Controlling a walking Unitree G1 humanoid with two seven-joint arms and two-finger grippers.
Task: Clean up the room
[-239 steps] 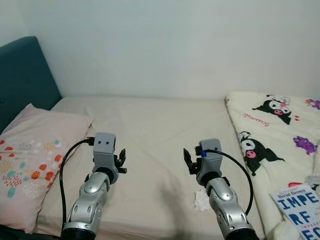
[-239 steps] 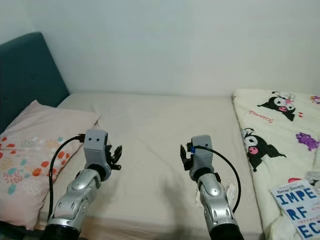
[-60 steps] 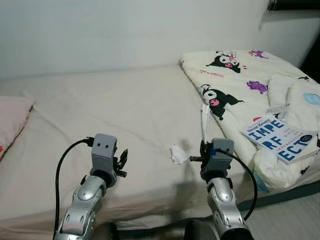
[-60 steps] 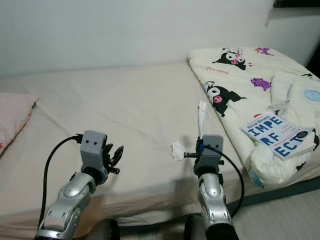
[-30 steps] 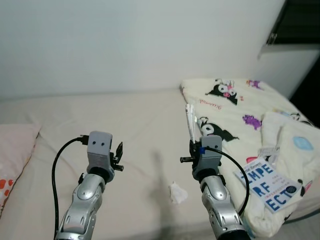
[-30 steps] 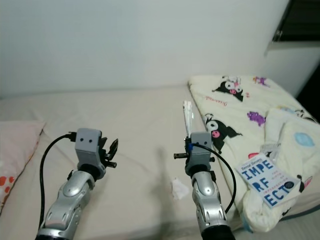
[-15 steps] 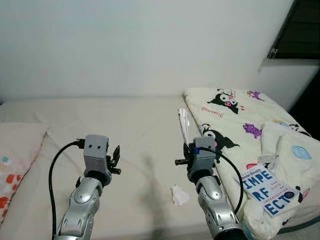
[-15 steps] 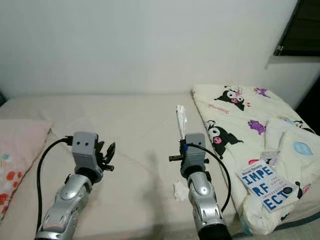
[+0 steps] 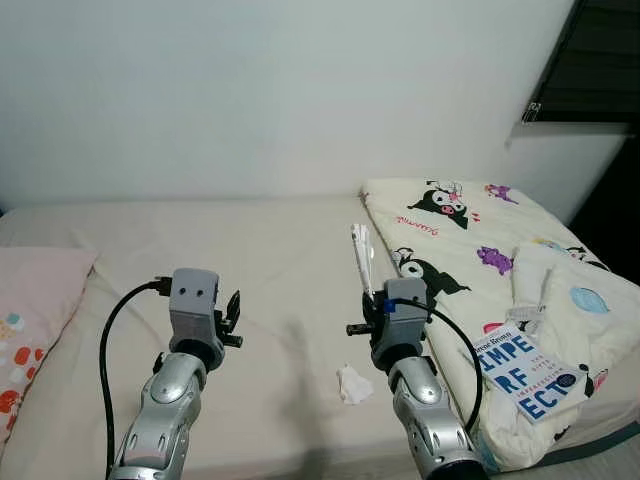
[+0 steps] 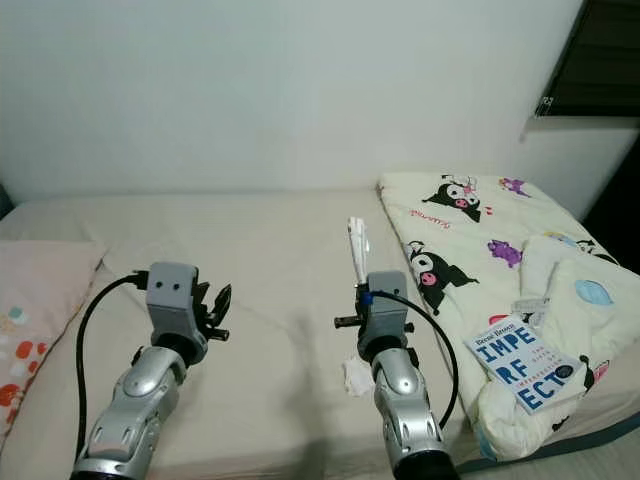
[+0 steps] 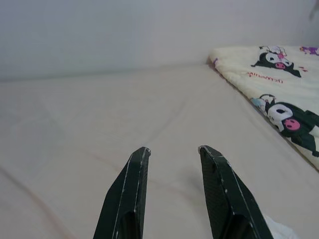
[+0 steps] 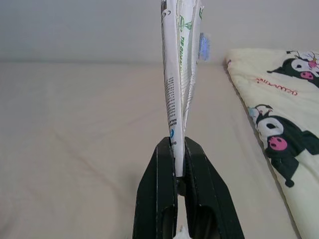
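Gripped between the clenched black fingers of the right end effector (image 12: 178, 149), a thin white wrapper (image 9: 359, 259) is held upright above the bed (image 9: 270, 260), its printed edge seen along the fingers in the right wrist view. Eight seconds ago that end effector was empty above the mattress; two seconds ago the wrapper was already clamped in it, and it has been kept there since. Over the last second the head views have shifted only slightly, and the shift of the whole scene is put down to the camera, not to the things. The left end effector (image 11: 172, 152) is held out over the sheet to the left, released, with nothing between its fingers. A crumpled white tissue (image 9: 350, 384) is left lying on the sheet at the near edge, just left of the right arm. To the right, a cartoon-printed blanket (image 9: 470, 225) is bunched up, and a blue-lettered book (image 9: 522, 375) rests on its near fold. A pink patterned pillow (image 9: 35, 310) lies at the far left. One piece of litter is judged secured and ready to be carried to a bin; the tissue, book and blanket are judged not yet dealt with.
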